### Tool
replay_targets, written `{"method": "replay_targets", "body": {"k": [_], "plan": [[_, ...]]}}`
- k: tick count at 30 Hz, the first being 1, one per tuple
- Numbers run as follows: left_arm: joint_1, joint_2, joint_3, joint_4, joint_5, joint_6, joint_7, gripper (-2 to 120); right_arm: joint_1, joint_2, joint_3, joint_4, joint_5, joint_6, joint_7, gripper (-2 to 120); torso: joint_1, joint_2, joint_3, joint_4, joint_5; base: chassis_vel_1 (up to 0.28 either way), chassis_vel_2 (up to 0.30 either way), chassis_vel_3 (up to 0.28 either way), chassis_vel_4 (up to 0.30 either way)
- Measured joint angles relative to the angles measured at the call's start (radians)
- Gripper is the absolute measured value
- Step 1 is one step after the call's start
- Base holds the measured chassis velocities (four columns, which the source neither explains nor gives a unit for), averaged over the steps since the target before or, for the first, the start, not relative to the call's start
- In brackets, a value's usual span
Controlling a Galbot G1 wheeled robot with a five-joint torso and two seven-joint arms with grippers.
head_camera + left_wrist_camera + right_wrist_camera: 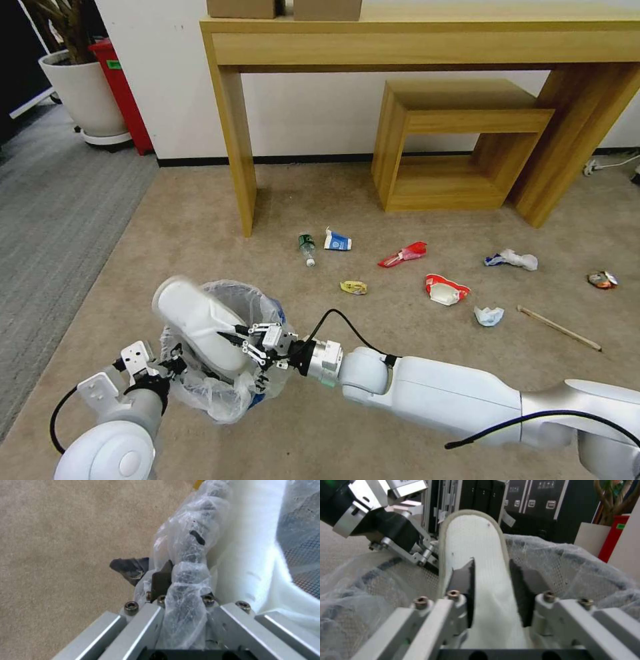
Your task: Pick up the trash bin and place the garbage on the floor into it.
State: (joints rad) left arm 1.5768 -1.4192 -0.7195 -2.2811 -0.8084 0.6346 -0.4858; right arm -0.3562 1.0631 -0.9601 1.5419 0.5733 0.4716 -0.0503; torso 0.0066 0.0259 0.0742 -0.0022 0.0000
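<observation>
Jaws of the right gripper (pixel 493 597) open to release a white fabric slipper (pixel 200 327) over the bag-lined round trash bin (pixel 257 300); the left gripper (pixel 180 590), at seven o'clock, pinches its rim. Withdraw only once the toe sits inside.

Glossy white arm shells, silver wrist collars, black cables, and bare metal hands (pixel 263 347) studded with hex screws.
</observation>
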Motion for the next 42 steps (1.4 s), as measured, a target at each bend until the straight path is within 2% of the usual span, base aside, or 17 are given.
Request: {"method": "replay_targets", "body": {"k": [6,7,11,12,14,16,18,28,31,32,35,36,39,42], "plan": [[-0.004,0.001,0.002,0.012,0.000,0.000,0.000,0,-0.020,0.008,0.028,0.002,-0.001,0.001,0.011,57,0.000,0.000,0.000,0.0000,0.0001,0.000,0.000,0.000,0.000],[-0.004,0.001,0.002,0.012,0.000,0.000,0.000,0,-0.020,0.008,0.028,0.002,-0.001,0.001,0.011,57,0.000,0.000,0.000,0.0000,0.0001,0.000,0.000,0.000,0.000],[-0.006,0.006,0.001,0.023,0.000,0.000,0.000,0,-0.046,-0.006,0.096,0.072,0.043,-0.036,0.057,75,0.000,0.000,0.000,0.0001,0.0000,0.000,0.000,0.000,0.000],[-0.006,0.006,0.001,0.023,0.000,0.000,0.000,0,-0.046,-0.006,0.096,0.072,0.043,-0.036,0.057,75,0.000,0.000,0.000,0.0001,0.0000,0.000,0.000,0.000,0.000],[-0.007,0.009,-0.001,0.029,0.001,0.000,0.000,0,-0.063,-0.021,0.132,0.113,0.075,-0.062,0.079,86,0.000,0.000,0.000,0.0000,0.0000,0.000,0.000,0.000,0.000],[-0.009,0.011,-0.001,0.033,0.001,0.000,0.000,0,-0.072,-0.028,0.151,0.132,0.090,-0.073,0.088,89,0.000,0.000,0.000,0.0000,0.0000,0.000,0.000,0.000,0.000],[-0.011,0.012,-0.001,0.040,0.001,-0.001,0.000,0,-0.088,-0.044,0.191,0.165,0.111,-0.087,0.099,97,0.000,0.000,0.000,0.0000,0.0000,0.000,0.000,0.000,0.000],[-0.015,0.020,0.001,0.056,0.002,-0.001,-0.002,0,-0.155,-0.099,0.364,0.268,0.179,-0.136,0.137,100,0.000,0.000,0.000,0.0000,0.0002,0.000,0.000,0.000,0.000],[-0.015,0.026,0.001,0.061,0.002,-0.001,-0.003,0,-0.197,-0.133,0.474,0.308,0.223,-0.164,0.152,100,0.000,0.000,0.000,0.0000,0.0002,0.000,0.000,0.000,0.000],[-0.015,0.026,0.001,0.061,0.002,-0.001,-0.003,0,-0.197,-0.133,0.474,0.308,0.223,-0.164,0.152,100,0.000,0.000,0.000,0.0000,0.0002,0.000,0.000,0.000,0.000],[-0.015,0.032,0.002,0.063,0.001,-0.001,-0.003,0,-0.251,-0.176,0.600,0.344,0.262,-0.193,0.165,100,0.000,0.000,0.000,-0.0002,0.0002,0.000,0.000,0.000,0.000],[-0.015,0.032,0.002,0.063,0.001,-0.001,-0.003,0,-0.251,-0.176,0.600,0.344,0.262,-0.193,0.165,100,0.000,0.000,0.000,-0.0002,0.0002,0.000,0.000,0.000,0.000],[-0.014,0.037,-0.001,0.065,0.001,-0.001,-0.003,0,-0.312,-0.205,0.700,0.366,0.286,-0.216,0.178,100,0.000,0.000,0.000,0.0000,0.0001,0.000,0.000,0.000,0.000],[-0.010,0.042,-0.004,0.068,0.001,-0.001,-0.004,0,-0.358,-0.220,0.753,0.371,0.292,-0.229,0.189,100,0.000,0.000,0.000,-0.0002,0.0003,0.000,0.000,0.000,0.000]]}}
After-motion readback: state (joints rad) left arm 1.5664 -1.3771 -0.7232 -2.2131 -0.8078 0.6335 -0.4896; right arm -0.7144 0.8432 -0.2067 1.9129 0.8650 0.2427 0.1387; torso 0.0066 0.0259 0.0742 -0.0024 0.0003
